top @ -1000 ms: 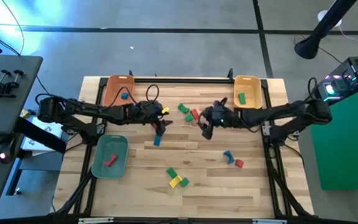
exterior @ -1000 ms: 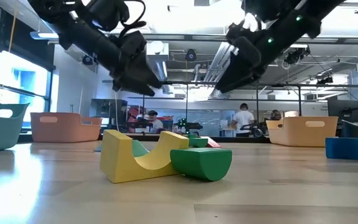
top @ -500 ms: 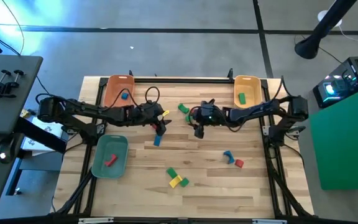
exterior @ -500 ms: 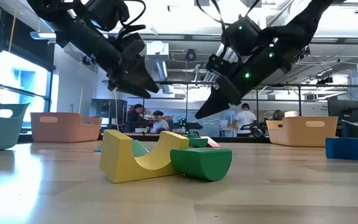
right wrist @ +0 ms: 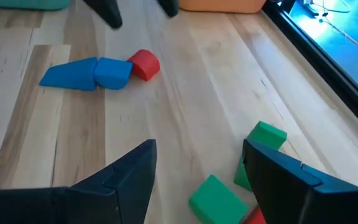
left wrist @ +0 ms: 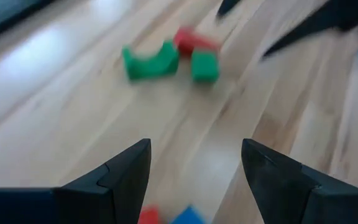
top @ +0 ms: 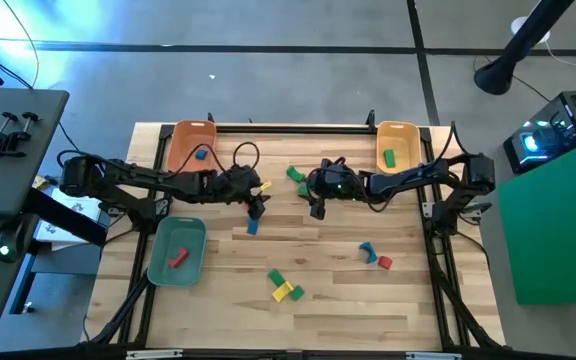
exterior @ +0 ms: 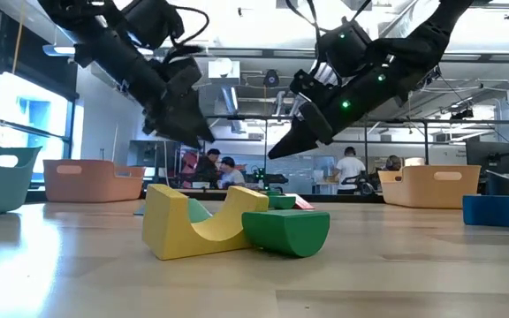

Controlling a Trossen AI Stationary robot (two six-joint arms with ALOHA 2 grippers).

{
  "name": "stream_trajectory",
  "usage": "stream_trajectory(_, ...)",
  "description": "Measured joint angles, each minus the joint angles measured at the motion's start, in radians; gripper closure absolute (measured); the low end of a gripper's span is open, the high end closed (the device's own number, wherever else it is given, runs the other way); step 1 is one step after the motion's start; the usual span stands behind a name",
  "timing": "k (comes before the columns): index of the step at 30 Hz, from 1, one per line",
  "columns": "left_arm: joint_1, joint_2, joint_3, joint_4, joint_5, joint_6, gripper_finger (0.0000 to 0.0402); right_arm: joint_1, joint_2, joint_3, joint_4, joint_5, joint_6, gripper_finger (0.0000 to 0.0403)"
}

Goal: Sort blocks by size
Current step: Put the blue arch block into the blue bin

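Observation:
Blocks lie scattered on the wooden table. A blue block (top: pixel 252 226) and a small red one (right wrist: pixel 145 64) lie just below my left gripper (top: pixel 258 210), which hangs open above the table. Green blocks (top: pixel 294 174) and a red block (top: pixel 312 183) lie mid-table at the far side, beside my right gripper (top: pixel 316 209), also open and above the table. The right wrist view shows green blocks (right wrist: pixel 266 134) near its fingers. More blocks: blue (top: pixel 366 249), red (top: pixel 384 262), green (top: pixel 277 277), yellow (top: pixel 288 291).
An orange tray (top: pixel 183 135) at the far left holds a blue block. A yellow tray (top: pixel 406 133) at the far right holds a green one. A green tray (top: pixel 168 268) at the near left holds a red one. The two grippers hang close together at mid-table.
My right gripper has gone toward the table's left edge and down, closing on my left gripper, and has rolled somewhat. My left gripper has tipped a little further downward in place. Both stay open; no block has moved.

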Motion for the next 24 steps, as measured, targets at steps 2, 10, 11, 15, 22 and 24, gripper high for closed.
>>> stream_trajectory(2,0.000,0.000,0.000,-0.074,0.000,-0.016,0.0163,0.000,0.000,0.000,0.008,0.000,-0.010,0.0167)
stream_trajectory(10,-0.019,0.000,-0.001,-0.224,-0.053,-0.085,0.0163,0.000,0.000,0.000,0.120,0.000,-0.049,0.0167)
stream_trajectory(11,-0.030,0.000,-0.001,-0.231,-0.083,-0.090,0.0163,0.000,0.000,0.000,0.123,0.000,-0.056,0.0167)
stream_trajectory(15,-0.086,0.000,-0.001,-0.247,-0.193,-0.129,0.0163,0.000,-0.024,0.006,0.063,0.021,-0.096,0.0167)
stream_trajectory(22,-0.166,-0.001,-0.001,-0.240,-0.373,-0.160,0.0163,-0.005,-0.152,0.108,-0.366,0.109,-0.106,0.0167)
stream_trajectory(24,-0.172,-0.001,-0.001,-0.232,-0.392,-0.165,0.0163,-0.002,-0.188,0.148,-0.533,0.088,-0.076,0.0167)
